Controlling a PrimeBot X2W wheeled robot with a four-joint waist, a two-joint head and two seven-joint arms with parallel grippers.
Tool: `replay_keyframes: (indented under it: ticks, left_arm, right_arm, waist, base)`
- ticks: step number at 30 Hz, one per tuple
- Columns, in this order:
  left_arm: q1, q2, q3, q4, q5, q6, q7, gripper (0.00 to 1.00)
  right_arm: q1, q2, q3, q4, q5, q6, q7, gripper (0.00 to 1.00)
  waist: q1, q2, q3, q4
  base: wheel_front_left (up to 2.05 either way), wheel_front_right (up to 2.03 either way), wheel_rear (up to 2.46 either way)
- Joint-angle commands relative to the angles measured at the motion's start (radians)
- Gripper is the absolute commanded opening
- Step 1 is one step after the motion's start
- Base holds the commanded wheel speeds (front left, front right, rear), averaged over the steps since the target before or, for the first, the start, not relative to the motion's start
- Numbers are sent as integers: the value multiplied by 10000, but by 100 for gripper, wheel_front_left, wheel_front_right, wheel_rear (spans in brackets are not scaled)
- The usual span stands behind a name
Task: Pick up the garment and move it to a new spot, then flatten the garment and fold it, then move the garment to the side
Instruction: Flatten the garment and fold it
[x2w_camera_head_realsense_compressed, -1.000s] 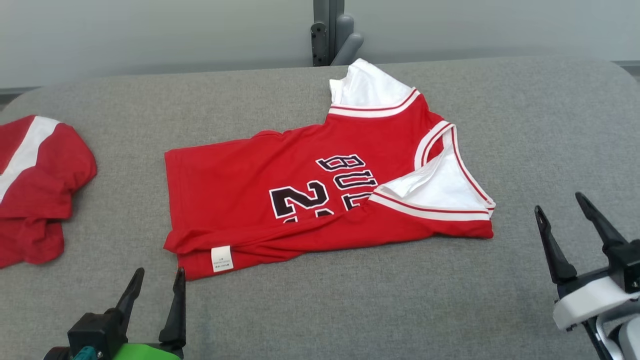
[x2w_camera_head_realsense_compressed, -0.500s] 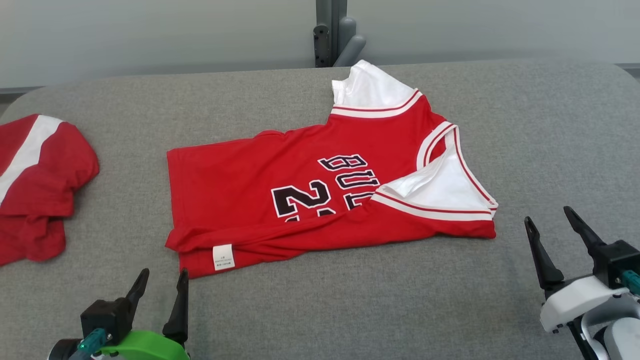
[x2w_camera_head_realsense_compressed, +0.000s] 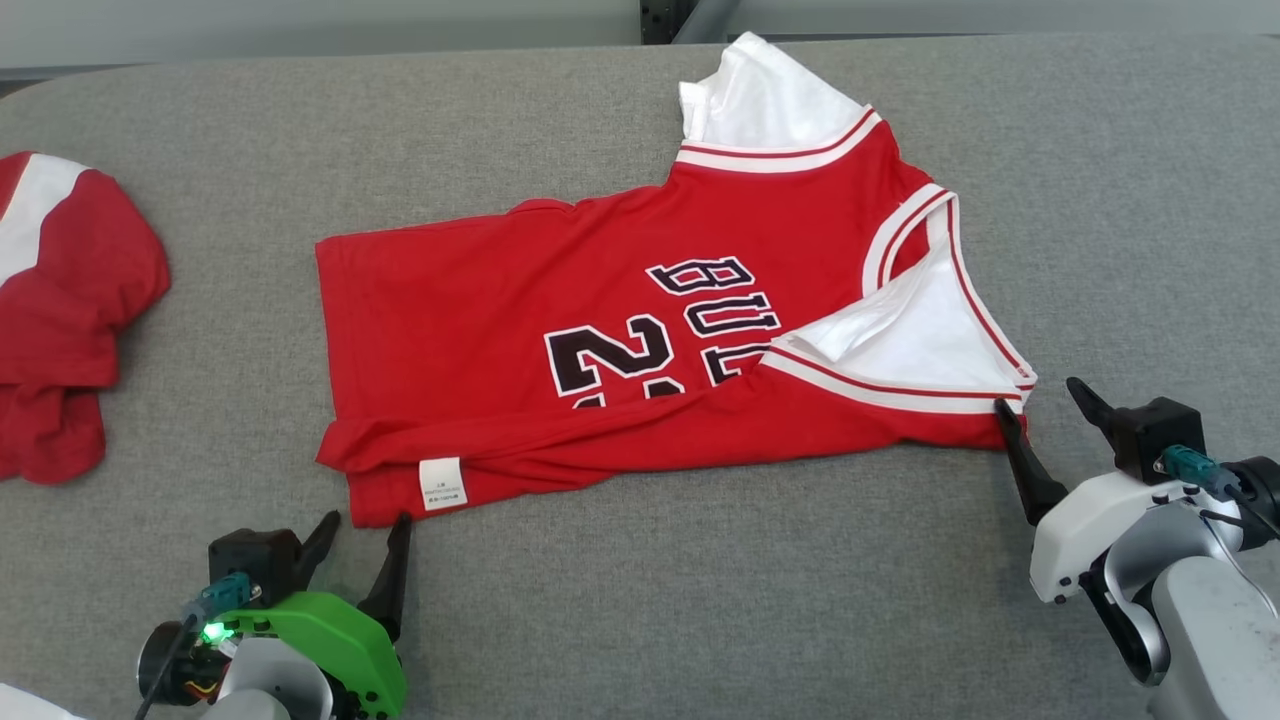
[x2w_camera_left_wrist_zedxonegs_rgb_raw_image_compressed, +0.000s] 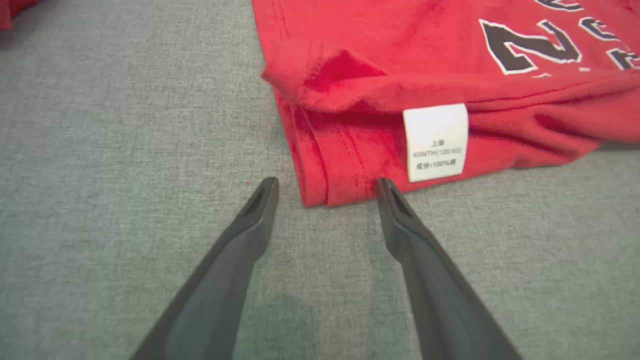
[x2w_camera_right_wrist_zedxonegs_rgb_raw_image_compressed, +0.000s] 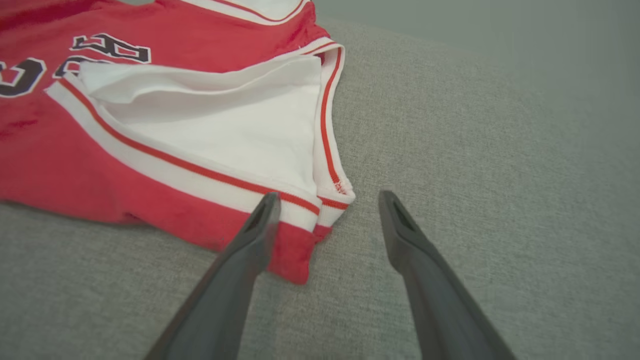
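Left gripper (x2w_camera_head_realsense_compressed: 367, 520): fingers spread wide, holding nothing, low over the bench (x2w_camera_head_realsense_compressed: 700, 600) near its front edge.
Left fingers (x2w_camera_left_wrist_zedxonegs_rgb_raw_image_compressed: 400, 220): the jersey's (x2w_camera_head_realsense_compressed: 480, 320) near hem corner lies between the two tips. One tip reaches the hem edge just beside the white care label (x2w_camera_left_wrist_zedxonegs_rgb_raw_image_compressed: 435, 142), and contact cannot be told.
Right gripper (x2w_camera_head_realsense_compressed: 1040, 397): fingers spread wide, gripping nothing.
Right fingers (x2w_camera_right_wrist_zedxonegs_rgb_raw_image_compressed: 250, 240): one finger overlaps the red shoulder corner below the white-and-red trim. The other stands over bare bench, apart from the cloth.
Jersey: red, folded lengthwise, flat at the bench's middle. The hem points toward the left gripper and the white-lined neck toward the right gripper, with one white sleeve at the far edge.
Second red garment (x2w_camera_head_realsense_compressed: 60, 330): crumpled at the bench's left edge, well apart from both grippers.
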Motion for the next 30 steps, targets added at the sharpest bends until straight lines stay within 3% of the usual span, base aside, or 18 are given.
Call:
replay_keyframes:
  ticks: [1, 12, 20, 21, 22, 24, 25, 30]
  left_arm:
    - [-178, -24, -15, 125, 16, -72, -13, 100]
    - [-494, -342, 129, 406, -654, -606, 26, 100]
    - [-711, -364, 13, 642, -837, -631, 593, 100]
    - [-757, -396, -4, 725, -865, -674, 663, 80]
    - [-789, -437, -29, 822, -923, -737, 720, 46]
    - [-808, -517, -40, 976, -1041, -875, 789, 0]
    - [-835, -536, -77, 1026, -1064, -943, 826, 0]
    - [-1026, -389, -36, 1115, -1203, -1234, 998, 0]
  right_arm:
    - [-122, 32, 17, 111, 73, -11, 32, 100]
    - [-350, -73, 306, 687, 398, -11, -2, 100]
    - [-596, 34, 479, 1102, 557, -11, 224, 100]
    - [-655, 77, 548, 1185, 626, -11, 291, 100]
    - [-730, 104, 620, 1251, 704, -11, 331, 100]
    - [-923, 36, 697, 1425, 855, -11, 371, 40]
    - [-1027, -11, 744, 1489, 956, -11, 371, 0]
    - [-1456, -341, 1011, 1677, 1552, -11, 564, 0]
  waist:
    - [0, 0, 58, 53]
    - [0, 0, -25, 37]
    - [0, 0, 35, 18]
    - [0, 0, 49, 8]
    - [0, 0, 58, -7]
    - [0, 0, 57, -32]
    - [0, 0, 48, -35]
    - [0, 0, -17, -6]
  base:
    - [0, 0, 0]
    - [0, 0, 0]
    - [0, 0, 0]
    - [0, 0, 0]
    - [0, 0, 0]
    - [0, 0, 0]
    - [0, 0, 0]
    - [0, 0, 0]
